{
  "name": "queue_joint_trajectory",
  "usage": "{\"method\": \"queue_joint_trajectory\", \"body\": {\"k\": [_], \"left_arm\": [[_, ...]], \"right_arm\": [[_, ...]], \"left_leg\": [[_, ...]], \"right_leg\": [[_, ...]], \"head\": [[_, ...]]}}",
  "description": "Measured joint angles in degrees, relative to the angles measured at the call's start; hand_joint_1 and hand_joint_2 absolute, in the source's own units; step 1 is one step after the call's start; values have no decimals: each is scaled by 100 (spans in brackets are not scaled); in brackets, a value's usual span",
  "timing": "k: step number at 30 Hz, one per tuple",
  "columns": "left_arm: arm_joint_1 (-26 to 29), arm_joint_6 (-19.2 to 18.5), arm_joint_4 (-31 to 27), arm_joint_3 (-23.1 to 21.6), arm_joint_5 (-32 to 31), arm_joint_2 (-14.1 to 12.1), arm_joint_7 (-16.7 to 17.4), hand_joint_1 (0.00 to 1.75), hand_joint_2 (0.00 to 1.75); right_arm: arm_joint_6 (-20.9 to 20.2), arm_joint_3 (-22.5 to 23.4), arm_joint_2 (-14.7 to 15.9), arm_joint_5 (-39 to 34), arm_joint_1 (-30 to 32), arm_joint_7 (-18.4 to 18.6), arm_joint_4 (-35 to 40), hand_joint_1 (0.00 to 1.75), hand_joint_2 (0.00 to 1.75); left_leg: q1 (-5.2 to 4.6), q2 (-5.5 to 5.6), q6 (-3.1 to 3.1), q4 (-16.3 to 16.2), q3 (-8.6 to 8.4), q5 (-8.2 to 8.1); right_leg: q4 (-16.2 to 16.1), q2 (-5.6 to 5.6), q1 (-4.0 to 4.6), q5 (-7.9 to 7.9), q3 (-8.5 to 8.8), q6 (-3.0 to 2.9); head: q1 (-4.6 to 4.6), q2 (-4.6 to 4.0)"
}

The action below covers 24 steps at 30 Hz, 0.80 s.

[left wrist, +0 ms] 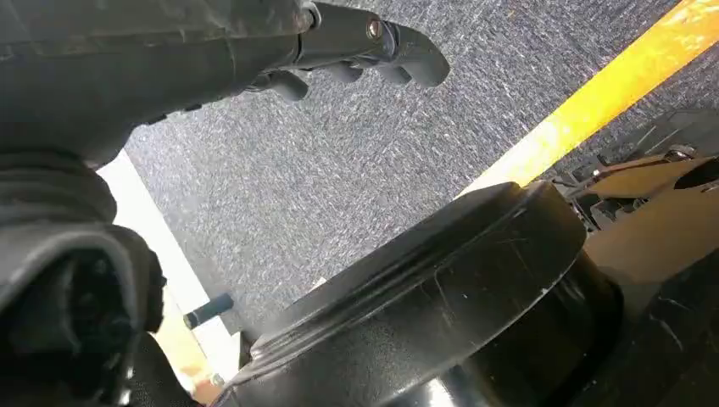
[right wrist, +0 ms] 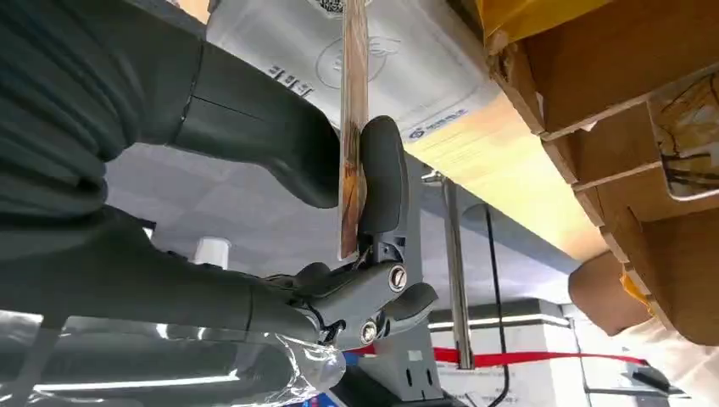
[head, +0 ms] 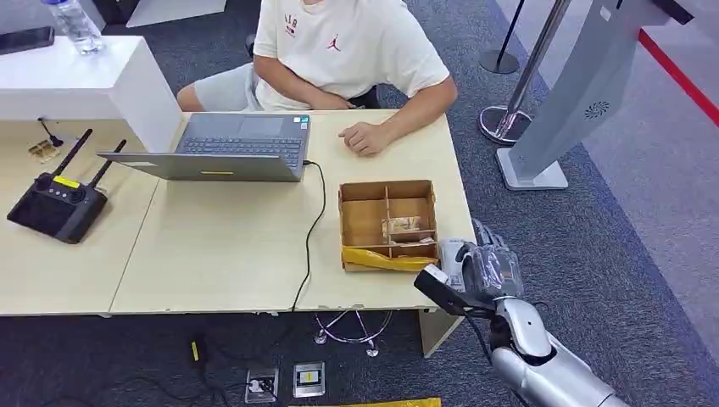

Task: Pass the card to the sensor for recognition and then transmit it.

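One card (right wrist: 353, 127) was pinched edge-on between the thick thumb and a dark finger of the right hand (right wrist: 339, 195), held just off the desk's (head: 229, 254) 4 o'clock corner, beside the cardboard box (head: 388, 222). It looked thin, stiff and light, with a smooth printed face, so I judged it liable to slip or twist if the pinch loosened; the hold sat near one end, leaving most of the flat free to present to a sensor, and a grip across the faces close to an edge seemed the safest place to take it. In the head view the right hand (head: 475, 267) stood at about 5 o'clock, touching or nearly touching the box's near corner, which I judged the closest obstacle to swinging outward. A laptop (head: 225, 146) lay at 11 o'clock with its cable (head: 312, 229) trailing over the desk edge, a person's hand (head: 365, 137) rested at 12 o'clock, and a grey kiosk (head: 576, 85) stood at 2 o'clock. The left hand (left wrist: 356, 47) hung over carpet, its fingers stretched out and holding nothing.
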State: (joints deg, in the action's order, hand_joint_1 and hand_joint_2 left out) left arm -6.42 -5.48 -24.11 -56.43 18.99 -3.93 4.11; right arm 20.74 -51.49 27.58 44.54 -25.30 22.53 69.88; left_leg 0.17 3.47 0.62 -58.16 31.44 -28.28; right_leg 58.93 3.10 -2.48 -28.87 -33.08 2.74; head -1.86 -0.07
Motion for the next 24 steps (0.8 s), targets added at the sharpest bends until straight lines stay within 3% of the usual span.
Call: {"method": "queue_joint_trajectory", "body": {"k": [24], "left_arm": [[20,2,0,-2,247,-7,0,0,0]], "right_arm": [[245,85,-184,-223,174,-206,-260,175,175]], "left_leg": [[1,-19,-3,0,-23,-2]], "right_leg": [[-2,8,4,6,15,-10]], "head": [[0,0]]}}
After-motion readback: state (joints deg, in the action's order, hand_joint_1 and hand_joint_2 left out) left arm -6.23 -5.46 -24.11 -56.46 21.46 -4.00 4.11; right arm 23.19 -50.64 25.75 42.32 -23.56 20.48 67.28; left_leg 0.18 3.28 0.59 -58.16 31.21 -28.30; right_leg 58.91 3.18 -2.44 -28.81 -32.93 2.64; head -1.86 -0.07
